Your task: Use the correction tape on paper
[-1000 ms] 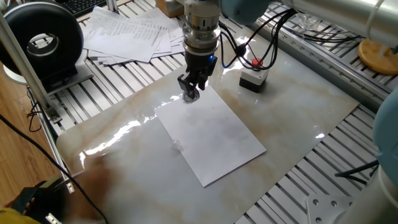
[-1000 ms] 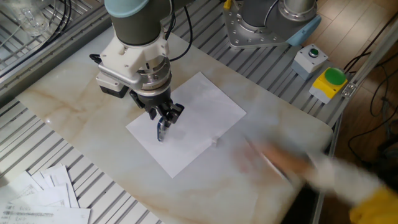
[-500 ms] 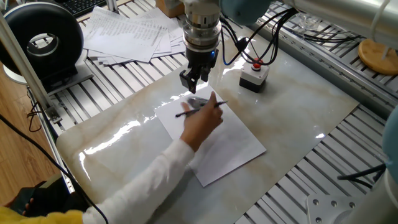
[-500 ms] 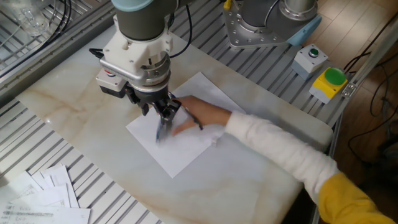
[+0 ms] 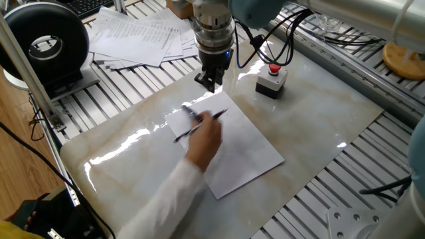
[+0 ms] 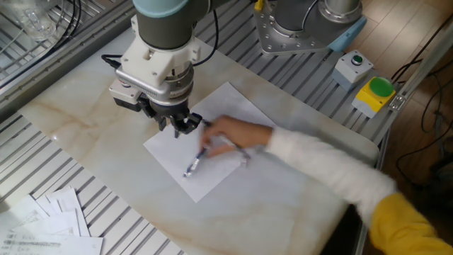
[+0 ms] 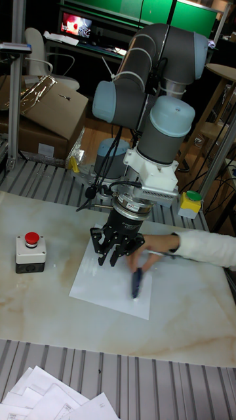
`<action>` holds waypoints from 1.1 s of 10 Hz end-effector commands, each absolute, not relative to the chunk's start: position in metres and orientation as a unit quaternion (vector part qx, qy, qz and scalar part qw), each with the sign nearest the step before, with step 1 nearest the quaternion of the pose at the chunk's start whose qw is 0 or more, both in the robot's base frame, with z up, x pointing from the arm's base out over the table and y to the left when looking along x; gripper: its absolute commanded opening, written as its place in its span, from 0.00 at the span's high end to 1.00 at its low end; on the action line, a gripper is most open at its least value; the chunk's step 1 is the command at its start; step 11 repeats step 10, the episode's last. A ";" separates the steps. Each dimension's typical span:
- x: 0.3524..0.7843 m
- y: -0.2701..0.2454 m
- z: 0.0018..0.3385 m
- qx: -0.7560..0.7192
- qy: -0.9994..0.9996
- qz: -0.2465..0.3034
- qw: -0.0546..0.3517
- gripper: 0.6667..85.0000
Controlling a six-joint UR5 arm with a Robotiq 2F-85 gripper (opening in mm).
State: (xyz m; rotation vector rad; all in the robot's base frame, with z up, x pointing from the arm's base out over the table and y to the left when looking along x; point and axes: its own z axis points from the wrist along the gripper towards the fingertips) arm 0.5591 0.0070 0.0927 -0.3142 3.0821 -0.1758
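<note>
The paper lies flat on the marble-look board. The correction tape, small and dark bluish, rests on the sheet at the fingertips of a person's hand. That hand also holds a slim dark pen. My gripper hangs above the sheet's corner, a little apart from the tape. It is nearly closed and nothing is between its fingers.
The person's white-sleeved arm reaches across the board from its near edge. A grey box with a red button stands beside the sheet. Printed sheets are fanned at the back. A black round device sits far left.
My gripper let go of the correction tape and rose away from the sheet. A hand with a pen came in, and the tape has moved across the paper with it.
</note>
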 end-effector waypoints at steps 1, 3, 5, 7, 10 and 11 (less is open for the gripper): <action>0.565 0.014 0.093 -0.064 0.997 -0.039 0.025 1.00; 0.571 0.019 0.094 -0.046 0.998 -0.026 0.039 1.00; 0.578 0.024 0.095 -0.053 0.997 -0.015 0.052 1.00; 0.582 0.025 0.095 -0.053 0.997 -0.016 0.059 1.00; 0.586 0.034 0.095 -0.050 0.997 -0.001 0.067 1.00; 0.586 0.034 0.095 -0.050 0.997 -0.001 0.067 1.00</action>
